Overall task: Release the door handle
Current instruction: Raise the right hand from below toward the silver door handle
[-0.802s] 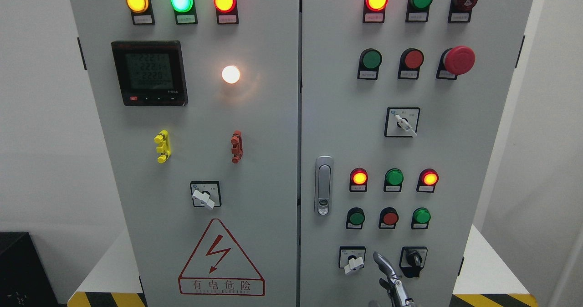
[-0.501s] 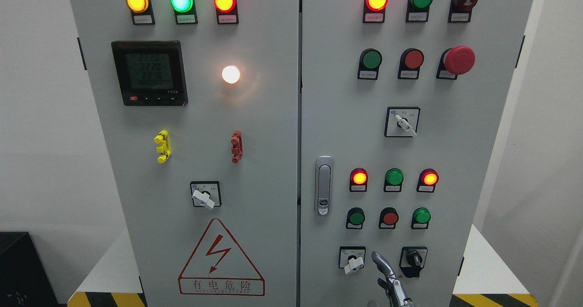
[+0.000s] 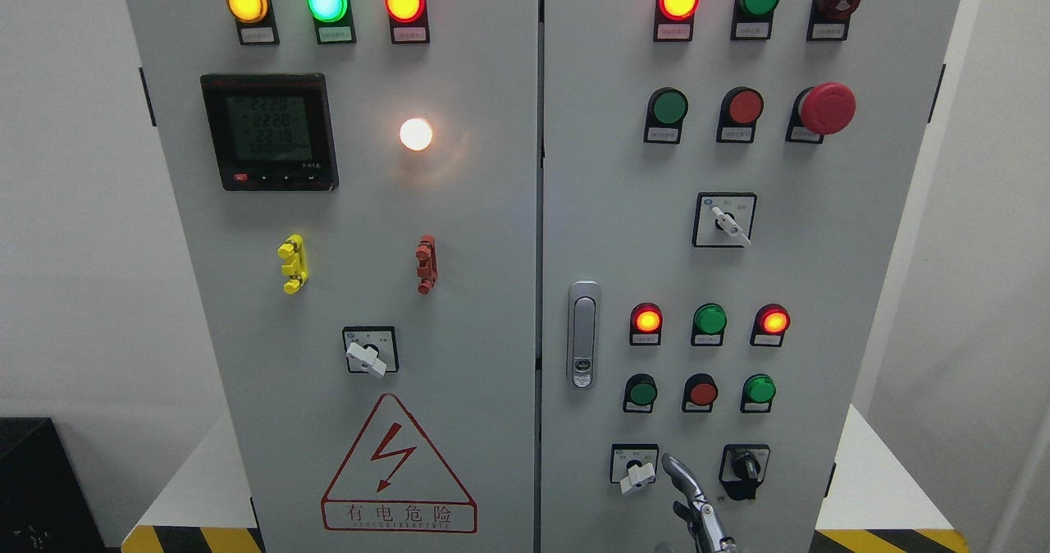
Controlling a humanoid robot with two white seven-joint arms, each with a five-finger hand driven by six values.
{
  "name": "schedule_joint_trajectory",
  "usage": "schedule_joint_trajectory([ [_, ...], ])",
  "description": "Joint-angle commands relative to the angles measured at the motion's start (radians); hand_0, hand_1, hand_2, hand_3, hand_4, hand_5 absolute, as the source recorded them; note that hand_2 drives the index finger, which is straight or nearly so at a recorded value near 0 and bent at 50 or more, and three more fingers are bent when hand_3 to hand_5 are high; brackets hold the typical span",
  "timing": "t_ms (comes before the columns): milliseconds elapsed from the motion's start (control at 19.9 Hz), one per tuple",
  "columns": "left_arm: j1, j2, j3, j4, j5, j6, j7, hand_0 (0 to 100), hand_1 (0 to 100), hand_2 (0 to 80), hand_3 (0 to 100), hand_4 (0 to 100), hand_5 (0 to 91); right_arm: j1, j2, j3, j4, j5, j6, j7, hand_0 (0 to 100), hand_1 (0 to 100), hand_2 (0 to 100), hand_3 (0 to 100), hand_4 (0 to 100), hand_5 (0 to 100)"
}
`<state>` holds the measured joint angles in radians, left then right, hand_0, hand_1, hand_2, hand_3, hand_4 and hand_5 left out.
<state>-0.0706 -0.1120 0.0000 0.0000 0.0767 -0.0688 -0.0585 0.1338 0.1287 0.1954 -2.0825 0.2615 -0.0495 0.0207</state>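
Door handle (image 3: 582, 334) sits flush and vertical on the left edge of the right-hand cabinet door (image 3: 861, 290), just beside the seam w/ the left door (image 3: 476, 290); nothing is touching it. Only robot part in view is a metal hand (image 3: 697, 510) poking up at the bottom edge, right of centre, well below the handle and off to its right, between the white selector switch (image 3: 636, 469) and the black selector switch (image 3: 745, 468). Its arm seems to enter at the bottom right of middle, so I read it as the right hand. One or two fingers (image 3: 679, 473) show, bent slightly and gripping nothing; the rest of the hand is cut off by the frame, so can't tell whether it's spread or curled overall. Left hand isn't visible. Change vs. the two earlier frames: the fingertip has crept a little up and to the left, otherwise the panel looks identical, w/ the same lamps lit, only the meter (image 3: 269, 130) digits flickering. Handle hasn't moved and both doors look closed. My read: release is not done yet, since hand and handle are apart; the small drift is prob. just the arm settling or retracting. Remaining risk: the finger brushing the white switch lever, as it's v. near it.
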Motion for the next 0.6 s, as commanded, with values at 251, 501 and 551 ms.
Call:
schedule_joint_trajectory([
  [251, 0.0, 0.0, -0.02, -0.017, 0.0, 0.0, 0.0, 0, 0, 2.4, 8, 1, 0.0, -0.032, 0.0, 0.01, 0.002, 0.034, 0.029, -0.042, 36, 25, 0, 32, 40, 32],
  [501, 0.0, 0.0, -0.02, -0.017, 0.0, 0.0, 0.0, 0, 0, 2.4, 8, 1, 0.0, -0.056, 0.0, 0.024, 0.004, 0.105, 0.071, -0.042, 44, 27, 0, 68, 62, 64],
  [551, 0.0, 0.0, -0.02, -0.017, 0.0, 0.0, 0.0, 0, 0, 2.4, 9, 1, 0.0, -0.057, 0.0, 0.027, 0.005, 0.143, 0.071, -0.042, 45, 27, 0, 72, 66, 67],
])
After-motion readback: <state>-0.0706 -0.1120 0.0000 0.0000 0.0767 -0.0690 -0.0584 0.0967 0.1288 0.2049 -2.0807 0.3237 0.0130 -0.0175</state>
